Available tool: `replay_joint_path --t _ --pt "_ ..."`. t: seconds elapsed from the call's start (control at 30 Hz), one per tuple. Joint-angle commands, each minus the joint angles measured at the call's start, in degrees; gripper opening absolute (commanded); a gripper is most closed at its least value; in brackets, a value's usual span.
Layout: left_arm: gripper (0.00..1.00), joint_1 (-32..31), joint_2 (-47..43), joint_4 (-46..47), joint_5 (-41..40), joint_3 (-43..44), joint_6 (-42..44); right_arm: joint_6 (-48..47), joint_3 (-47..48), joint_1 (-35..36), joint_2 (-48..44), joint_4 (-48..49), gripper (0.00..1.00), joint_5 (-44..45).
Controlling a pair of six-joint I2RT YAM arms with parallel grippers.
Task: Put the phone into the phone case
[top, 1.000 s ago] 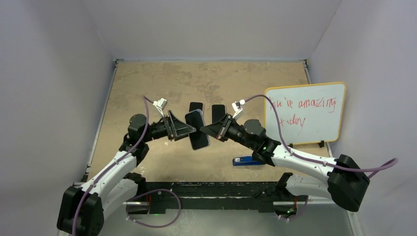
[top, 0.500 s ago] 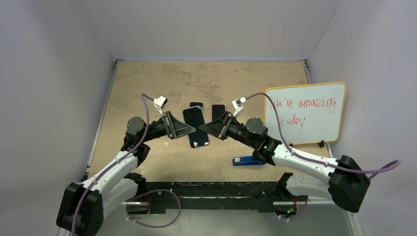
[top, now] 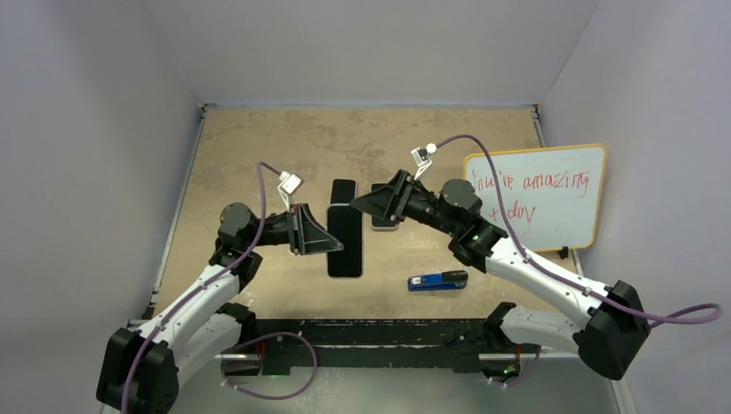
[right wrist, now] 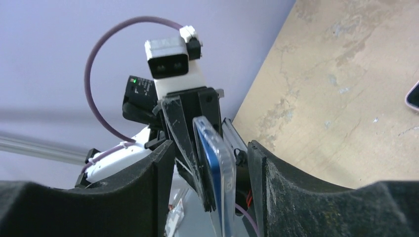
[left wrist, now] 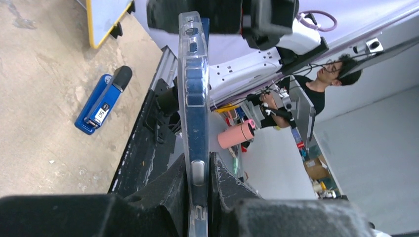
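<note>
Since the left fingers [left wrist: 170, 185] are clamped flat on both faces of the clear phone case [left wrist: 192, 64], the whole thing is held up off the table [top: 259, 147]. It's turned edge-on to the left wrist view, and the blue phone [right wrist: 211, 160] can be seen sitting partly inside the case's rim. It isn't fully seated yet, as its far edge still sticks out of the case. From above, the long axis is seen running roughly front to back, crosswise to the line between the two arms, so one long edge is pinched from the left and the other is left facing right. Just to the right, the right fingers [right wrist: 148, 182] are spread wide with nothing gripped. They're lined up either side of that free edge, but no contact can be made out. So the case is owned by the left arm, and any finishing squeeze would probably be given across the thickness by the right. Further right, a blue stapler-ish thing [top: 438, 280] is lying on the table, well apart.
</note>
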Motion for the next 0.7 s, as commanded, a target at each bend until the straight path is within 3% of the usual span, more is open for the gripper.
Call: replay_joint_path --t 0.0,0.33,0.4,0.53,0.57,0.67 --pt "0.00 -0.54 -1.07 3.31 3.32 3.39 2.05 -1.28 3.48 -2.05 0.48 0.80 0.57 -6.76" --pt "0.00 -0.68 0.12 2.65 2.65 5.11 2.40 -1.74 4.21 -2.19 3.43 1.90 0.52 -13.07" --pt "0.00 -0.67 0.13 1.10 2.51 5.52 3.16 -1.40 4.00 -2.11 3.38 2.36 0.43 -12.98" --pt "0.00 -0.68 0.40 -13.17 -0.14 7.53 11.64 -1.46 4.17 -2.14 3.39 1.26 0.04 -12.21" --pt "0.00 -0.67 0.61 -15.82 -0.80 7.74 13.17 -1.84 4.22 -2.18 3.34 0.83 0.00 -11.98" --pt "0.00 -0.67 1.50 -20.98 -2.39 8.18 15.87 -3.59 4.32 -2.15 2.46 -1.02 0.00 -10.41"
